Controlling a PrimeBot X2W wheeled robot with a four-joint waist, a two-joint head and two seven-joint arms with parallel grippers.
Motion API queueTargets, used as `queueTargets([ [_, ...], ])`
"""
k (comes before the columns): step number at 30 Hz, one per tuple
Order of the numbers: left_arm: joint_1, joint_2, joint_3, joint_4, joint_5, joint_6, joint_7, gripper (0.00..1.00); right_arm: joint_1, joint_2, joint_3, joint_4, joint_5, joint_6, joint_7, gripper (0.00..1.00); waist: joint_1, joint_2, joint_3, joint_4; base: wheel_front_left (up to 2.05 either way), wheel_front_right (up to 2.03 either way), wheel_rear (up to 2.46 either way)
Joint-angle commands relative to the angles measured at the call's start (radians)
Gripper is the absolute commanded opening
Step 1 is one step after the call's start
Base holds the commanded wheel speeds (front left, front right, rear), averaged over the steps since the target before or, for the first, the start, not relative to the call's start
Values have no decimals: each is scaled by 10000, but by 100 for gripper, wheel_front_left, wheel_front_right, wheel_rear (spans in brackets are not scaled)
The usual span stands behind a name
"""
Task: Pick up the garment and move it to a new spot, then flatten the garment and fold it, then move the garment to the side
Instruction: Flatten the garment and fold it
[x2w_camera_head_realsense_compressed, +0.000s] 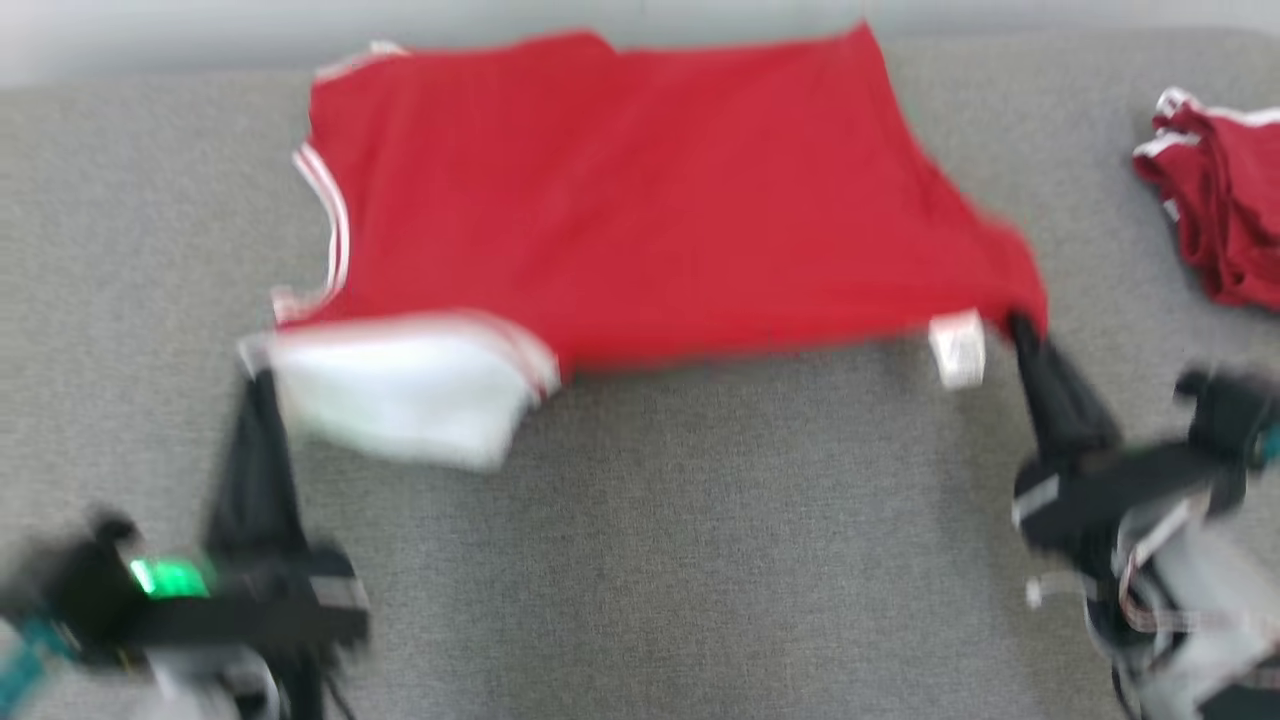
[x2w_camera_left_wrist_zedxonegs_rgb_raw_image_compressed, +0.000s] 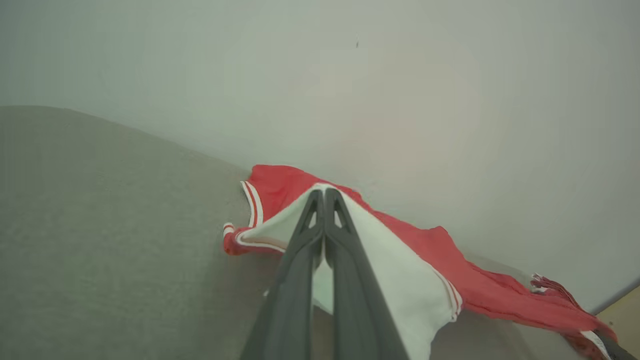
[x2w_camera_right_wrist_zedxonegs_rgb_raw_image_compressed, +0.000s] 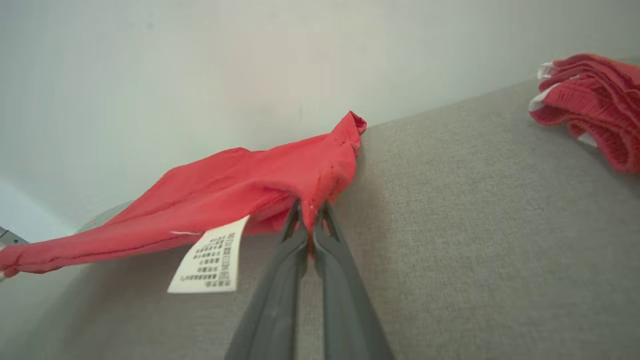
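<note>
Both hands are clenched on the red jersey (x2w_camera_head_realsense_compressed: 640, 200). The left hand (x2w_camera_head_realsense_compressed: 262, 378) pinches the white turned-over corner (x2w_camera_head_realsense_compressed: 400, 390) at the near left. The right hand (x2w_camera_head_realsense_compressed: 1022, 328) pinches the near right corner, just beside the care label (x2w_camera_head_realsense_compressed: 957, 348). The jersey lies spread over the far half of the grey fabric worktop (x2w_camera_head_realsense_compressed: 700, 550), its far edge against the pale wall (x2w_camera_left_wrist_zedxonegs_rgb_raw_image_compressed: 350, 75). In the wrist views the near edge looks raised well off the top between the two grips. The head view is blurred, so we can't read fine creases.

Handling, our judgement: light, thin and floppy, with no stiffness, so it will sag between grips and bunch easily. It is not fragile. It won't slide freely, since the cloth top likely drags on it. We'd take it at corners or hems. The striped trim (x2w_camera_head_realsense_compressed: 335, 220) at the left opening offers a thicker edge to pinch. Hands well apart should hold it taut.

Surface: flat, grey, woven. A second red garment (x2w_camera_head_realsense_compressed: 1215, 210) sits crumpled at the far right, well apart from the jersey. The wall behind is plain.
</note>
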Motion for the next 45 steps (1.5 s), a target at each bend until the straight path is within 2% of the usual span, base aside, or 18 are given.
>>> queueTargets([
  [1,430,-61,-14,-49,164,-2,-29,0,411,25,-132,-104,-131,-26,-47,0,4,2,-332,31,0,0,0],
  [7,2322,-742,208,59,287,-224,-28,0,2701,383,-1002,-604,-792,-26,179,0,4,2,-787,233,0,0,0],
  [14,3800,-1243,212,392,400,-479,-30,0,4770,987,-2102,-1263,-1640,-26,762,0,4,2,-1225,271,0,0,0],
  [25,4641,-1332,196,861,536,-701,3,0,6613,1599,-3446,-2538,-2916,-26,2122,0,4,2,-1352,434,0,0,0],
  [33,4243,-1314,-35,804,749,-913,37,0,6711,2059,-3773,-3094,-2943,-26,2670,0,4,2,-1495,424,0,0,0],
  [38,3417,-1084,-95,742,958,-1112,208,0,6174,2229,-3727,-3217,-2590,-26,3256,0,4,2,-1575,251,0,0,0],
  [45,1837,-681,-79,1226,982,-1475,817,0,4812,2151,-3612,-2967,-2301,-26,4203,0,4,2,-1375,-37,0,0,0],
])
